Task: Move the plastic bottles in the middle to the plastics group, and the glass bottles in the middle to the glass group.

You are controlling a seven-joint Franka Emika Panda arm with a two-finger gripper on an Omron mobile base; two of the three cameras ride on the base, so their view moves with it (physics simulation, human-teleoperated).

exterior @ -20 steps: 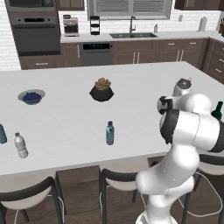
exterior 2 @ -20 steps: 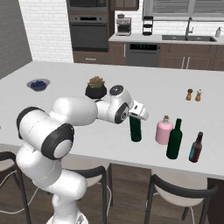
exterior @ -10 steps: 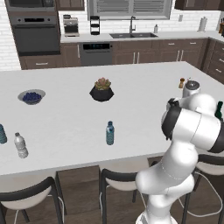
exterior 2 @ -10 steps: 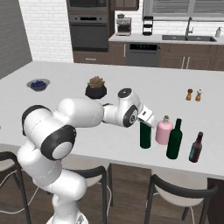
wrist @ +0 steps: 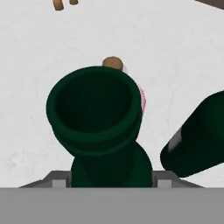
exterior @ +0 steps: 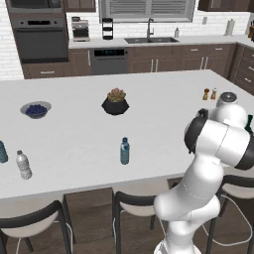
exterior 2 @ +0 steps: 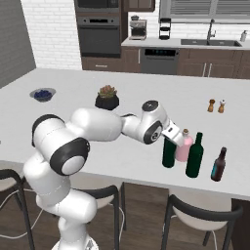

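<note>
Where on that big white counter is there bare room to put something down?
Wide bare counter lies between the blue bowl, the potted plant and the small blue bottle. It is crowded at the right end, where two green bottles, a pink bottle and a brown bottle stand close.

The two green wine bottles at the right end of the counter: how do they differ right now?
The wine bottle in the gripper has its neck hidden by the gripper, which is closed on it; the free wine bottle stands untouched with its neck bare. The gripped one stands left of the pink bottle, the free one right of it, next to a brown bottle. Both are dark green and upright.
</note>
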